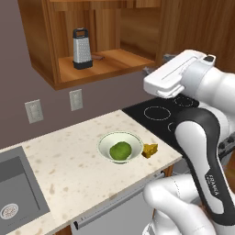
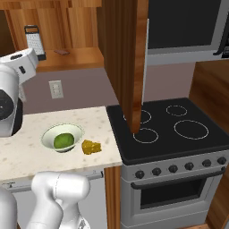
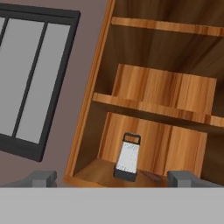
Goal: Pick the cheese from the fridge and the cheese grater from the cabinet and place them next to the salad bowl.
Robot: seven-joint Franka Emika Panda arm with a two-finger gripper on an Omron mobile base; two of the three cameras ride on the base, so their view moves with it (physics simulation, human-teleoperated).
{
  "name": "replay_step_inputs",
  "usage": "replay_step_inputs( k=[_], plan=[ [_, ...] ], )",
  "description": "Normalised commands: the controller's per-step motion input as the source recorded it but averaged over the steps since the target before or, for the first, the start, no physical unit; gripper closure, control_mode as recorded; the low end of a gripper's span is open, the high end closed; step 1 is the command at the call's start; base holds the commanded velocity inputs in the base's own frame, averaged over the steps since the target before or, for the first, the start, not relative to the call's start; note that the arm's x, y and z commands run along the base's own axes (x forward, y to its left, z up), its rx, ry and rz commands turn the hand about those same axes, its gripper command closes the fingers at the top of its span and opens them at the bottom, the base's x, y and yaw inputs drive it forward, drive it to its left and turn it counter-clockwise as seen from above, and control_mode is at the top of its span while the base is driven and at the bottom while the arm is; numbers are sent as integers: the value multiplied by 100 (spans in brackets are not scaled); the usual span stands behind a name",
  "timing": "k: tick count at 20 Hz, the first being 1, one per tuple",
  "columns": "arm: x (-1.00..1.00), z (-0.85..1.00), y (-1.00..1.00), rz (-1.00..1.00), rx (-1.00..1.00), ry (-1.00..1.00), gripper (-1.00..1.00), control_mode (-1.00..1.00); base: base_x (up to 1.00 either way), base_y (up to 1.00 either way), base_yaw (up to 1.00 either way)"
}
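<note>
Since the cheese (image 1: 150, 150) already lies on the counter (image 1: 69, 160) just beside the salad bowl (image 1: 120, 147), right of centre in the left base view, half the task looks done, and its spot touching or nearly touching the bowl's rim suits the "next to" demand. A green round thing (image 1: 120, 150) sits inside the bowl. The cheese grater (image 1: 81, 48) stands upright on the plank shelf of the cabinet (image 1: 43, 64) in the upper left of this frame, well above the counter, which is why the arm is raised high at the right, its hand turned toward the cabinet. A steel sink (image 1: 18, 193) takes the lower left corner and a black stove (image 1: 158, 112) lies right of the counter.

Seen from the right base view, the grater (image 2: 35, 42) is at the upper left, the bowl (image 2: 62, 136) and cheese (image 2: 91, 146) at lower left, with the stove (image 2: 170, 129) to their right.

Through the hand view, the grater (image 3: 127, 157) stands low and centred on the cabinet (image 3: 162, 87) floor, well apart from the gripper (image 3: 112, 179), whose two fingertips (image 3: 41, 178) rise far apart at the bottom edge, spread wide and empty. That framing suggests the hand is lined up for an approach to the grater, still untouched.
</note>
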Motion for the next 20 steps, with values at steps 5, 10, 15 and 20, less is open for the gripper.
replay_step_inputs(
  k=[5,10,15,20],
  plan=[
    [24,0,20,0,0,7,-100,-100,0,0,0],
    [12,0,3,1,0,0,-100,-100,0,0,0],
    [12,0,2,1,0,0,-100,-100,0,0,0],
    [19,0,7,2,0,0,-100,-100,0,0,0]
  ],
)
